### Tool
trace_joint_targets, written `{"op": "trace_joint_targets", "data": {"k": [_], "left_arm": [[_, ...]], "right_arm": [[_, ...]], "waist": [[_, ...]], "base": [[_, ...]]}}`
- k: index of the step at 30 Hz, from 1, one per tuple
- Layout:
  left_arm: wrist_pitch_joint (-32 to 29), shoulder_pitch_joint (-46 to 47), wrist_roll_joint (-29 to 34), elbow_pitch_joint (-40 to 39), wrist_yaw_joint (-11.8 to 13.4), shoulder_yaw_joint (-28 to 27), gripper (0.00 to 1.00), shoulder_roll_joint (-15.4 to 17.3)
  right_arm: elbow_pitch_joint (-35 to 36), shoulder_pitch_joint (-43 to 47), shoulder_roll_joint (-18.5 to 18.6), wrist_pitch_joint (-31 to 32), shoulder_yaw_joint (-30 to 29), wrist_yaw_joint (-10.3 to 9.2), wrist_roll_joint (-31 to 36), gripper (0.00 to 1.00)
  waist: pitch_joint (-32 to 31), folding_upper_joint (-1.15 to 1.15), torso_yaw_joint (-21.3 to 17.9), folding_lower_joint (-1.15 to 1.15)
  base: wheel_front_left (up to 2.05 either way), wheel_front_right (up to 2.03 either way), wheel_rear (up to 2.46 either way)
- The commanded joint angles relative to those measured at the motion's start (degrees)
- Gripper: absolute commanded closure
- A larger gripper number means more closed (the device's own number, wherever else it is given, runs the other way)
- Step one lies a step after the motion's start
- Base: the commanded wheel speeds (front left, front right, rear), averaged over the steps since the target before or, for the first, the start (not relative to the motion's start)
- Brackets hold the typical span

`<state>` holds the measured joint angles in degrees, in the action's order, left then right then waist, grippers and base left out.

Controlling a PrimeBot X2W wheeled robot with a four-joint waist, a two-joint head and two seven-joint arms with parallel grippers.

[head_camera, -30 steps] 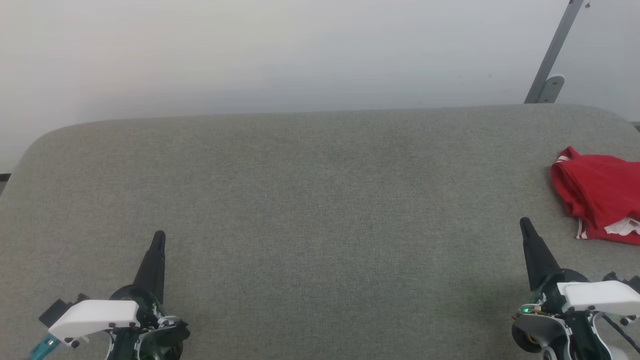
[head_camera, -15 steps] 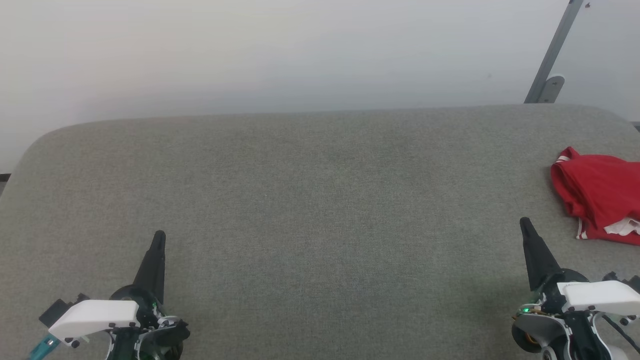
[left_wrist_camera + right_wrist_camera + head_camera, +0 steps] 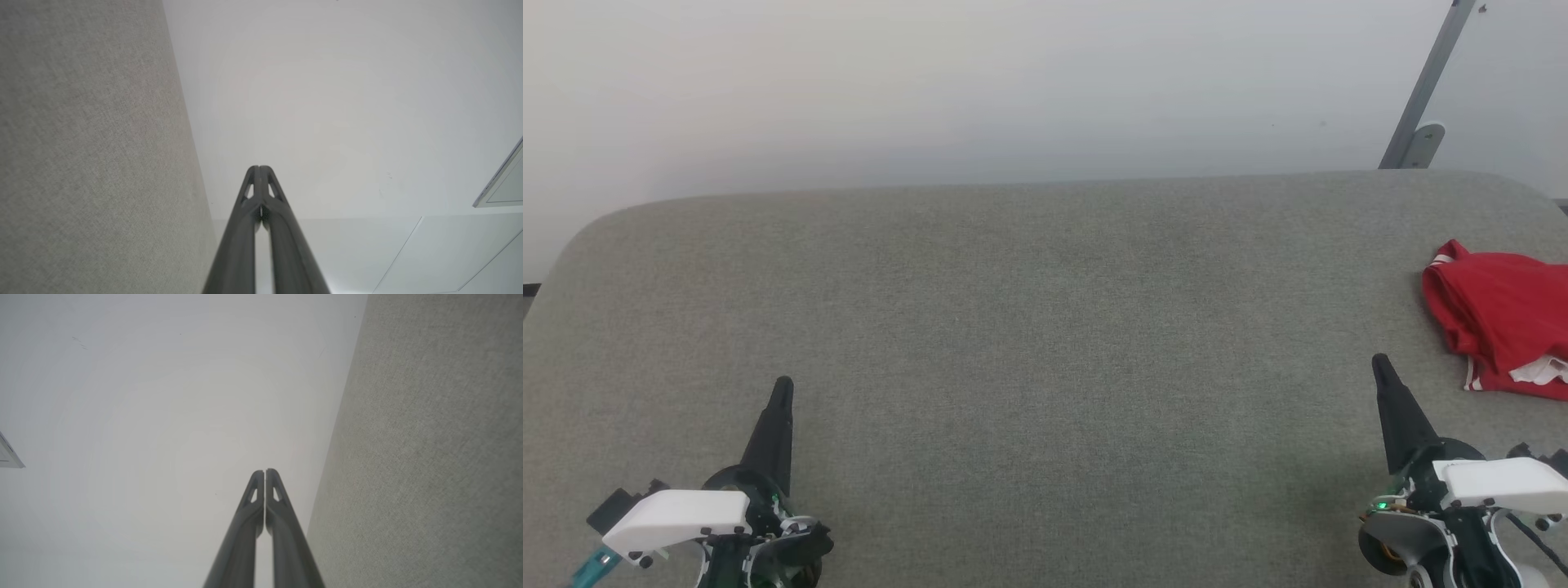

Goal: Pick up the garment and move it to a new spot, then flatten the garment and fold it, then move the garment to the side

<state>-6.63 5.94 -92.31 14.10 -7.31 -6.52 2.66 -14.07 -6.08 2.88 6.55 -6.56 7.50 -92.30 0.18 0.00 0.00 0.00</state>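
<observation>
The garment (image 3: pixel 1499 322), red with a bit of white and striped trim showing, lies loosely folded at the right edge of the grey fabric table (image 3: pixel 1045 327); part of it runs out of the head view. My right gripper (image 3: pixel 1379 362) is shut and empty, a short way left of and nearer than the garment, not touching it. My left gripper (image 3: pixel 783 384) is shut and empty over the table's near left. In the left wrist view the left gripper (image 3: pixel 259 167) has its fingers pressed together; in the right wrist view the right gripper (image 3: pixel 265 471) does too.
A pale wall (image 3: pixel 980 90) rises behind the table's rounded far edge. A grey metal strut with a bracket (image 3: pixel 1421 122) leans at the back right. Both wrist views look past the table edge toward the wall.
</observation>
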Motion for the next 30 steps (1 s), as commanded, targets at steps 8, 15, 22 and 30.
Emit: {"op": "trace_joint_targets", "data": {"k": [8, 15, 22, 30], "left_arm": [[0.0, 0.7, -0.2, -0.1, -0.3, -0.1, 1.00, 0.1], [0.0, 0.7, -0.2, -0.1, -0.3, -0.1, 1.00, 0.1], [0.0, 0.7, -0.2, -0.1, -0.3, -0.1, 1.00, 0.1], [0.0, 0.7, -0.2, -0.1, -0.3, -0.1, 1.00, 0.1]], "right_arm": [[0.1, -0.2, -0.1, 0.1, 0.0, -0.02, -0.2, 1.00], [0.1, -0.2, -0.1, 0.1, 0.0, -0.02, -0.2, 1.00], [0.1, -0.2, -0.1, 0.1, 0.0, -0.02, -0.2, 1.00], [0.1, -0.2, -0.1, 0.1, 0.0, -0.02, -0.2, 1.00]], "waist": [[0.0, 0.00, 0.0, 0.00], [0.0, 0.00, 0.0, 0.00], [0.0, 0.00, 0.0, 0.00], [0.0, 0.00, 0.0, 0.00]], "base": [[0.00, 0.00, 0.00], [0.00, 0.00, 0.00], [0.00, 0.00, 0.00], [0.00, 0.00, 0.00]]}}
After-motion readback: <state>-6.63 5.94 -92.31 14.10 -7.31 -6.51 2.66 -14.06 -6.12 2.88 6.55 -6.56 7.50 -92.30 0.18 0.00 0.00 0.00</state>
